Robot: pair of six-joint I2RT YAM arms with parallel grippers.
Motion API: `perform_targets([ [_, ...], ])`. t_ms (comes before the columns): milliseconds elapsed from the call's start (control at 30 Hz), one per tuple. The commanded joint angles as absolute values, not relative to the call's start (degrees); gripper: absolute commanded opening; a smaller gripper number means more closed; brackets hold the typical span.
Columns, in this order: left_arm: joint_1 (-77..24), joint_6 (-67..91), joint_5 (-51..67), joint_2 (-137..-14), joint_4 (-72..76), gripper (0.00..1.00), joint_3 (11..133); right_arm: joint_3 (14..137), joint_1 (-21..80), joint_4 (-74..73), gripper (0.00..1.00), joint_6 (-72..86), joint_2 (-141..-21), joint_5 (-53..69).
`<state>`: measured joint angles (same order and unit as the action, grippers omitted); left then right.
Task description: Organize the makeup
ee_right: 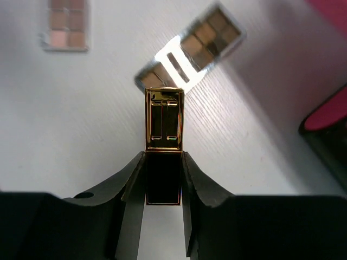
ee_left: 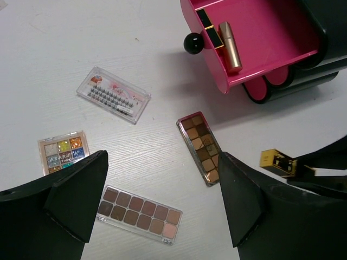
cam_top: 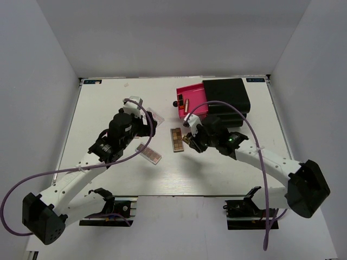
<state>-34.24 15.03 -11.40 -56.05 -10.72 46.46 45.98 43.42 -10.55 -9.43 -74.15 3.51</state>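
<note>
A brown palette (cam_top: 176,139) lies on the counter (cam_top: 97,108) between the left hand (cam_top: 148,127) and the right hand (cam_top: 188,140), whose tip has a gold lipstick (cam_top: 185,139). Behind, a pink drawer (cam_top: 192,97) stands open.

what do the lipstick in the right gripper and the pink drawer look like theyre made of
Lipstick: the gold section looks like polished metal or metallized plastic, since it mirrors the light. The black section between the right gripper fingers is probably plastic, but it is too shadowed to be sure.
Pink drawer: likely molded plastic, smooth and semi-gloss with soft highlights. Its round black knob looks glossy too.
</note>
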Motion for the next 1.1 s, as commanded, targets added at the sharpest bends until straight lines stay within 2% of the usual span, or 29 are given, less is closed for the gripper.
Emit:
perform_targets([
  [0, -34.2, 14.6, -10.3, -56.9, -11.1, 0.91, 48.3, 53.4, 43.3, -16.2, 0.18, -17.4, -70.8, 12.4],
  [100, -34.2, 14.6, -10.7, -57.3, -11.4, 0.91, 48.3, 57.5, 43.2, -15.9, 0.17, -17.8, -70.3, 8.7],
  [233, -34.2, 14.4, -11.1, -57.5, -11.2, 0.91, 48.0, 64.5, 42.6, -13.6, 0.13, -15.6, -73.0, -2.0],
  [400, -34.2, 14.7, -10.4, -59.1, -11.1, 0.91, 48.1, 73.8, 41.9, -10.5, 0.11, -12.8, -81.5, -16.7],
  [533, -34.2, 14.9, -9.1, -61.6, -11.2, 0.91, 48.3, 79.2, 41.1, -9.8, 0.13, -13.4, -88.7, -21.3],
  [800, -34.2, 15.5, -7.6, -63.3, -11.3, 0.91, 48.8, 89.2, 39.3, -15.4, 0.3, -14.7, -99.6, -26.7],
  [833, -34.2, 15.5, -7.6, -63.4, -11.1, 0.91, 48.7, 89.1, 39.3, -15.5, 0.4, -14.7, -100.1, -26.7],
  [900, -34.2, 15.7, -7.3, -63.8, -10.8, 0.91, 48.6, 89.0, 39.0, -15.2, 0.5, -14.9, -100.4, -27.2],
  [933, -34.2, 15.7, -7.2, -64.0, -10.7, 0.92, 48.7, 89.2, 39.0, -15.2, 0.58, -14.9, -100.9, -27.4],
  [1067, -34.2, 16.5, -6.4, -65.9, -10.5, 0.91, 49.1, 91.0, 37.6, -17.0, 0.61, -14.2, -102.4, -26.5],
])
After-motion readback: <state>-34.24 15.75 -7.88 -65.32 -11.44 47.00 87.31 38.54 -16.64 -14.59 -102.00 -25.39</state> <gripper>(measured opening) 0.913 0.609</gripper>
